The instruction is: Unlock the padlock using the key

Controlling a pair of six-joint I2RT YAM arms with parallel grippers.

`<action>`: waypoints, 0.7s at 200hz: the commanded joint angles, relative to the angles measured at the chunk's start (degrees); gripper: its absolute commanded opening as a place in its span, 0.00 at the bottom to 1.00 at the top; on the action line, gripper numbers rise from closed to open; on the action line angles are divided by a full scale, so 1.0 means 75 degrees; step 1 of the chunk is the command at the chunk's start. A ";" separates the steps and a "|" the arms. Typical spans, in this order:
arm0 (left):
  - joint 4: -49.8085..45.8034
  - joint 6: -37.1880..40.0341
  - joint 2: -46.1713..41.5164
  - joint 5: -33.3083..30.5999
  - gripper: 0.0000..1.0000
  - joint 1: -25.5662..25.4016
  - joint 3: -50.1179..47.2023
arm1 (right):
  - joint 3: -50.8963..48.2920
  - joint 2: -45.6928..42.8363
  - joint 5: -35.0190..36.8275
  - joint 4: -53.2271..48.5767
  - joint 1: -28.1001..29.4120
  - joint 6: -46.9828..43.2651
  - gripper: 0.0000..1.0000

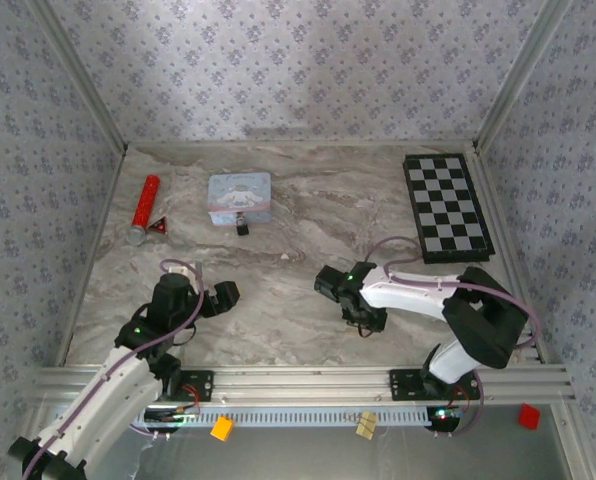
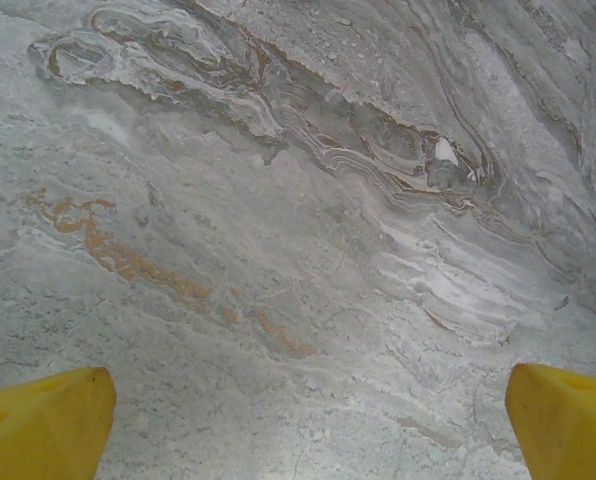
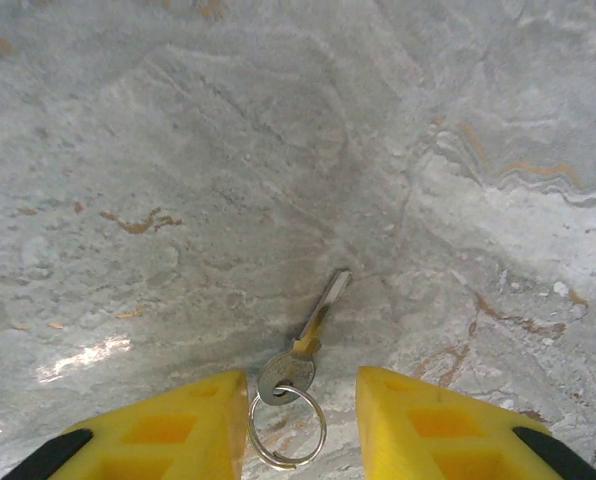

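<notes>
We see key [image 3: 303,345] flat, well right of tin [image 1: 240,197], bow between right gripper's [image 3: 300,398] parted fingers, blade pointing away, nothing clamped. Padlock [image 1: 243,227] just beside tin's near edge. Left gripper [image 2: 308,420] wide apart.

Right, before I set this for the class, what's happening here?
The right arm's fingers straddle the key, which lies flat on the table, not yet gripped. The left arm's fingers hang wide open over the table. The padlock sits untouched by the pale blue tin, well away from both arms.
</notes>
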 commanded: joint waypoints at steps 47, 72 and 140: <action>0.0141 0.0150 0.0011 -0.0109 1.00 -0.0054 0.0123 | 0.0146 0.0027 0.0277 -0.0130 -0.0120 -0.0259 0.33; 0.0144 0.0159 0.0011 -0.0115 1.00 -0.0054 0.0112 | 0.0140 0.0270 0.0252 0.0127 -0.0080 -0.0299 0.32; 0.0170 0.0155 0.0023 -0.0100 1.00 -0.0054 0.0088 | 0.0085 0.0565 0.0311 -0.0134 0.0115 -0.0022 0.30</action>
